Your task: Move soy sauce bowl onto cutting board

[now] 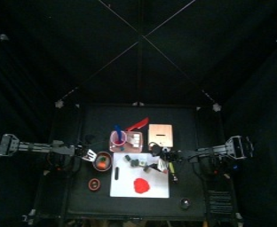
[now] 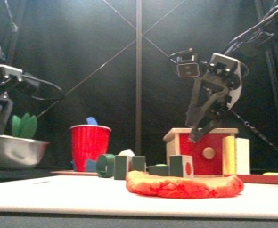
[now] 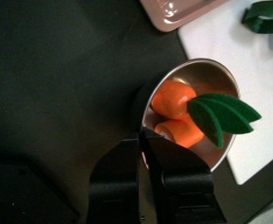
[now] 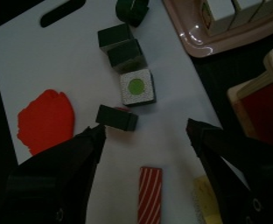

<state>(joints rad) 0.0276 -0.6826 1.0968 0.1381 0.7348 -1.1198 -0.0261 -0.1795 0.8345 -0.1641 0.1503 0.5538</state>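
The soy sauce bowl (image 3: pixel 195 103) is a small round metal bowl holding orange pieces and a green leaf. From above it reads as an orange-brown ring (image 1: pixel 102 161), just left of the white cutting board (image 1: pixel 159 188). It stands at the far left in the front view (image 2: pixel 8 150). My left gripper (image 3: pixel 140 140) is shut on the bowl's near rim. My right gripper (image 4: pixel 149 144) is open and empty above the cutting board (image 4: pixel 57 52), hanging over its right part (image 2: pixel 201 132).
On the board lie a red clay patch (image 1: pixel 142 186), green blocks (image 4: pixel 125 54) and a red striped stick (image 4: pixel 150 191). A red cup (image 2: pixel 90 145), a wooden block toy (image 2: pixel 203 151) and a tan-pink board (image 1: pixel 165 133) stand behind. A dark dish with a red ring (image 1: pixel 95 184) sits near the front left.
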